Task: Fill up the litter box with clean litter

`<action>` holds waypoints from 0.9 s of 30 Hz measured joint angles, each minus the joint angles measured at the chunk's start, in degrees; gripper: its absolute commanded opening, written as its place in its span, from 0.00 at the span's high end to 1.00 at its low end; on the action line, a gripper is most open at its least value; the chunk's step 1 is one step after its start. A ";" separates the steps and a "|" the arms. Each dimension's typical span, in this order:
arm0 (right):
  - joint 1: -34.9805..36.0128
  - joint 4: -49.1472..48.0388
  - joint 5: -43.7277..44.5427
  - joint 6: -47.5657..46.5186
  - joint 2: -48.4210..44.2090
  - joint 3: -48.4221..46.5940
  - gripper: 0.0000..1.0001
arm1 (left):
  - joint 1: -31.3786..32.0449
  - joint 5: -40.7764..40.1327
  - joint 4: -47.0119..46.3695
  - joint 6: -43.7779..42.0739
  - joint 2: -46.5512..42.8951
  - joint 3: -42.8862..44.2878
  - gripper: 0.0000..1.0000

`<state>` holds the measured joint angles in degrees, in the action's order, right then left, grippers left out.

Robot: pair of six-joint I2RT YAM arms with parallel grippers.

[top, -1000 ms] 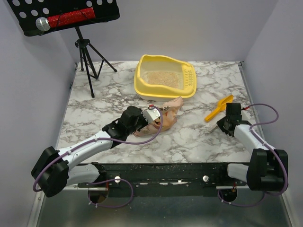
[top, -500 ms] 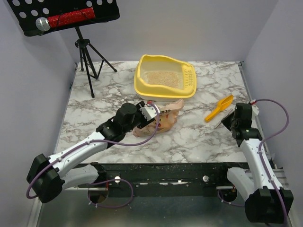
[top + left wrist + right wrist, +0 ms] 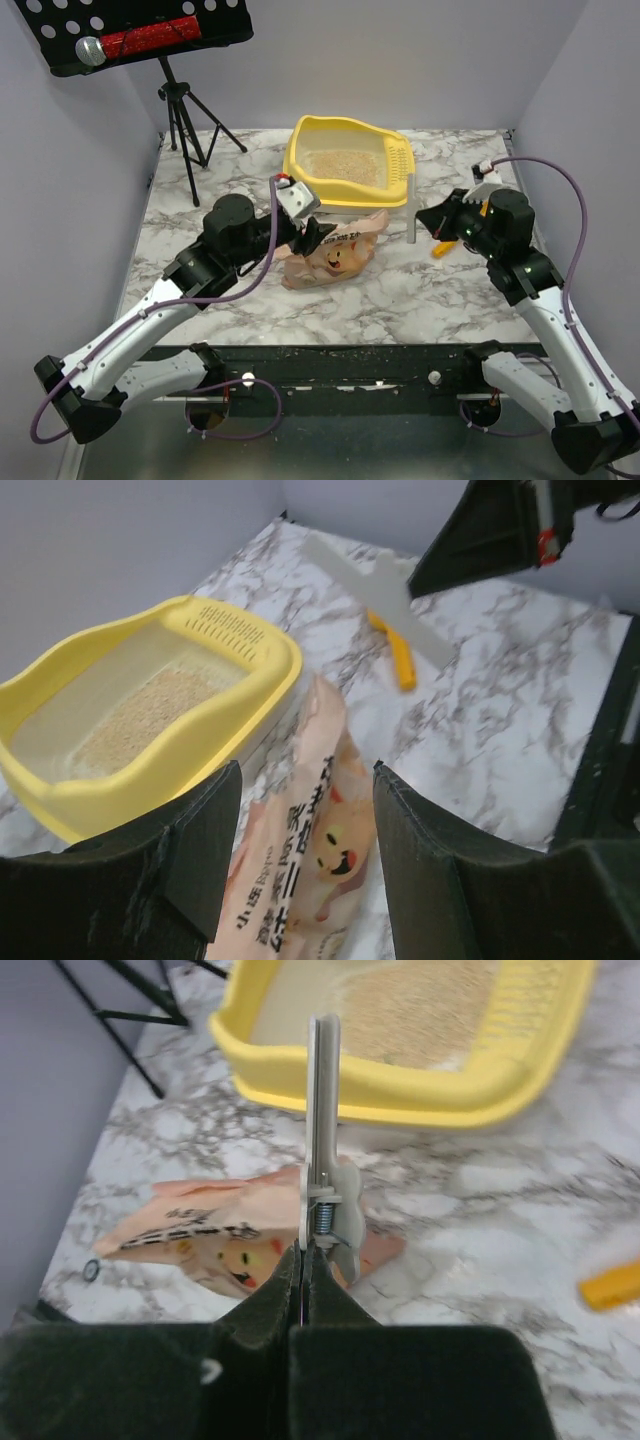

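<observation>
Now, right gripper (image 3: 305,1260): clenched on the flat end of a pale grey spring clip (image 3: 322,1110), which stands upright in the air (nothing else is in the jaws).
Right arm's reach: in from 3 o'clock, with the clip near the 4 o'clock corner of the litter box (image 3: 300,185), between the bag and the scoop.
Left gripper (image 3: 300,870): released, fingers (image 3: 190,860) spread wide, hovering over the bag (image 3: 310,810), clear of it.
Bag: tan-pink with a cartoon animal, lying flat at the centre of the marble table (image 3: 200,200), its 12 o'clock end just beside the box's near wall.
Litter box: at 12 o'clock on the table, upright, slotted section on its 3 o'clock side.
Clean litter (image 3: 340,165): a thin beige layer on the box floor, with part of the floor bare.
Scoop (image 3: 398,655): at 3 o'clock, well apart from the box, partly hidden under the right arm from above.
Step in hand (my reading): the clip is off the bag, and the clip is next to be passed to the left gripper.
Doing it well: hold the clip out to the left gripper first. Later, grip the bag by its shut end, not its mouth. Raise the mouth over the yellow rim before tilting, and pour slowly toward the bare floor so no granules spill onto the table.
</observation>
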<state>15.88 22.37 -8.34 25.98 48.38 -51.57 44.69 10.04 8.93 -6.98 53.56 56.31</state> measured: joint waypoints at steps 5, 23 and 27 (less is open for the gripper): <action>2.82 -4.44 -11.02 -4.94 2.56 -4.35 0.99 | -1.31 6.78 0.15 11.72 4.85 8.31 0.38; 13.77 -14.69 -29.07 -10.01 7.69 -7.41 0.99 | -16.28 36.79 -40.48 53.13 9.64 -7.82 0.40; 15.04 -17.55 -30.21 -9.18 9.16 -7.13 0.99 | -16.83 37.16 -42.77 53.51 8.17 -8.46 0.40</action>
<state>30.92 4.82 -38.54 16.80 57.54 -58.70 27.86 47.20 -33.85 46.52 61.73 47.86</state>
